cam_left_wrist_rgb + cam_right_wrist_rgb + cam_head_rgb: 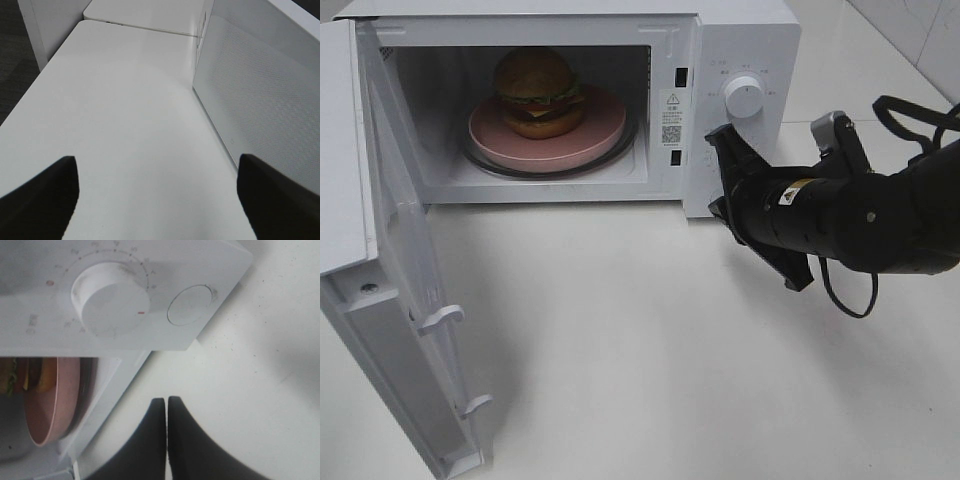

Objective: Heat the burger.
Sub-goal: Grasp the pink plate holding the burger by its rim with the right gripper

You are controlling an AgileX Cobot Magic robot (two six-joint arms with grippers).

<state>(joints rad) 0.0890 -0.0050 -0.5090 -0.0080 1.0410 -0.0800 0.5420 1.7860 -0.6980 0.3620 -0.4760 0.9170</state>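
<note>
White microwave door [410,300] hanging open lower left; black right gripper [166,402] hovering clenched, empty, near round white dial [112,302]; dialing before shutting risks tall layered burger [535,90] staying cold.

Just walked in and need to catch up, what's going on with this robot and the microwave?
The burger sits on its pink plate inside the microwave, whose door stands wide open. The right gripper is shut on nothing and hangs in front of the control panel, just below the dial, touching neither. The left gripper is open and empty over the table. Closing the door and turning the dial are not yet done.
</note>
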